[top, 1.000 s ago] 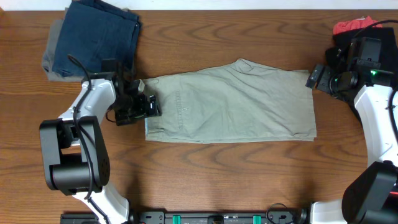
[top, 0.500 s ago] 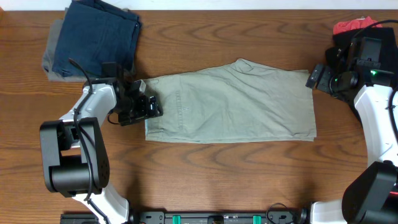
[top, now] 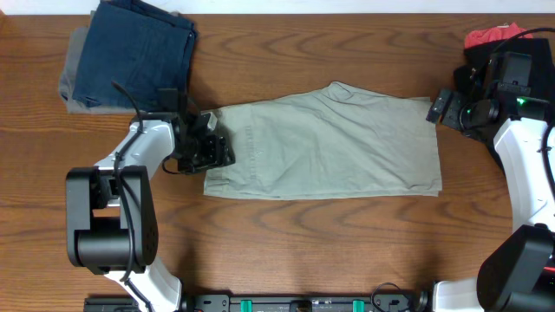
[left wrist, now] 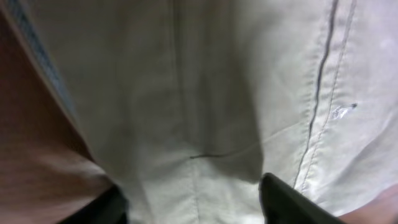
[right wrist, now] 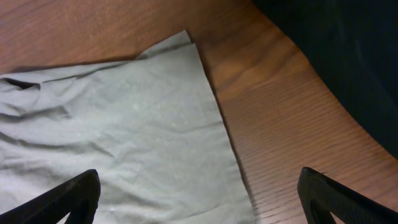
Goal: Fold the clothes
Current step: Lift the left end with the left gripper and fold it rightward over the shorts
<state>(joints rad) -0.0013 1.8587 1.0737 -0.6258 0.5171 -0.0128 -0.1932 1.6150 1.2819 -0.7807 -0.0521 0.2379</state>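
Note:
Light khaki shorts (top: 329,143) lie flat across the middle of the table, with the left end near my left arm. My left gripper (top: 218,149) sits low over that left end. In the left wrist view the khaki cloth (left wrist: 205,93) with a stitched seam fills the frame, and my left gripper (left wrist: 199,208) is open with cloth between its dark fingers (left wrist: 292,202). My right gripper (top: 436,108) hovers at the shorts' far right corner. It is open wide (right wrist: 199,199) and empty above the cloth's corner (right wrist: 124,124).
Folded dark blue denim (top: 139,52) lies on a grey piece (top: 74,85) at the back left. A coral-red piece (top: 487,36) lies at the back right beside the right arm. A black piece (right wrist: 348,56) lies right of the shorts' corner.
My left gripper has moved right, from beside the shorts' left edge onto the cloth. The right arm and the shorts have not moved.

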